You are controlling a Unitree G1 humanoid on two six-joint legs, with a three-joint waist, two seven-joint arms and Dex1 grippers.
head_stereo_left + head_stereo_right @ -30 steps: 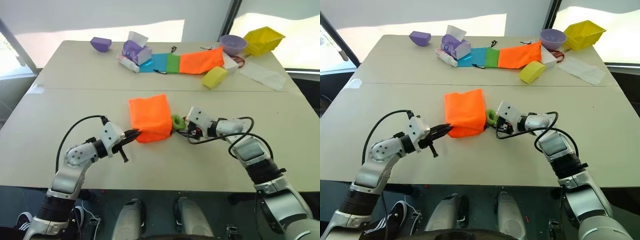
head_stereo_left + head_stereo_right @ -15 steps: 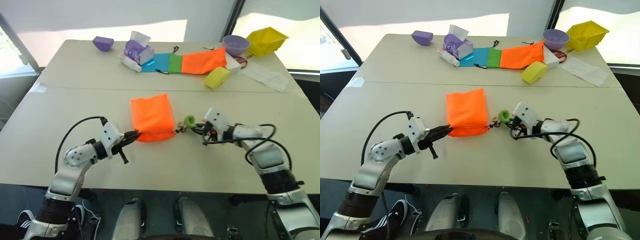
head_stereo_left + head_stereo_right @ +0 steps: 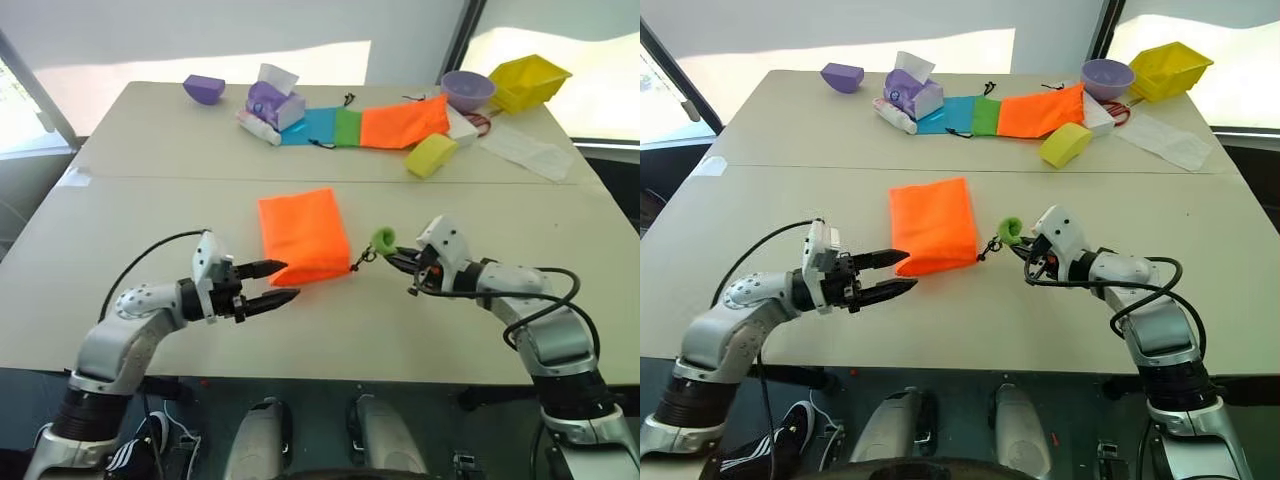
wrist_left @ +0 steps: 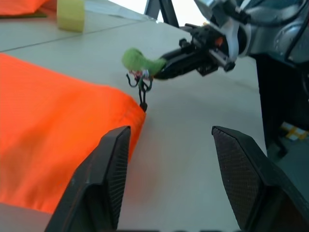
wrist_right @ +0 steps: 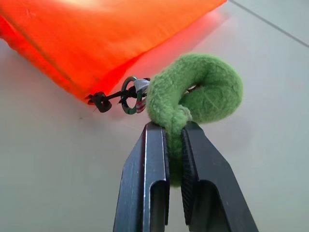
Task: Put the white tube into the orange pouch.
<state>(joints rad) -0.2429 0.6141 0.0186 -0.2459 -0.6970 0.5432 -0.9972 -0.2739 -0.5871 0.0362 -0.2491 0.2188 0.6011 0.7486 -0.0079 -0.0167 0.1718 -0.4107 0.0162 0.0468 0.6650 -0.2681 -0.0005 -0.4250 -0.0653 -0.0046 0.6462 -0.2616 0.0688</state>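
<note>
Table [image 3: 120,215] carries the orange pouch [image 3: 303,233], lying flat at its middle. Left gripper [image 3: 277,283] stands spread wide beside the pouch's near corner, holding nothing. Right gripper [image 5: 174,140] pinches the lime-green ring [image 5: 193,96] on the pouch's cord.

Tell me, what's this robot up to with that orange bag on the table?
The robot is working on an orange pouch lying flat on the table. Its right gripper is shut on the lime-green ring at the end of the pouch's cord. Its left gripper is open beside the pouch's near corner, holding nothing. A white tube lies at the far side by a purple tissue box, so that tube is not in the pouch.
</note>
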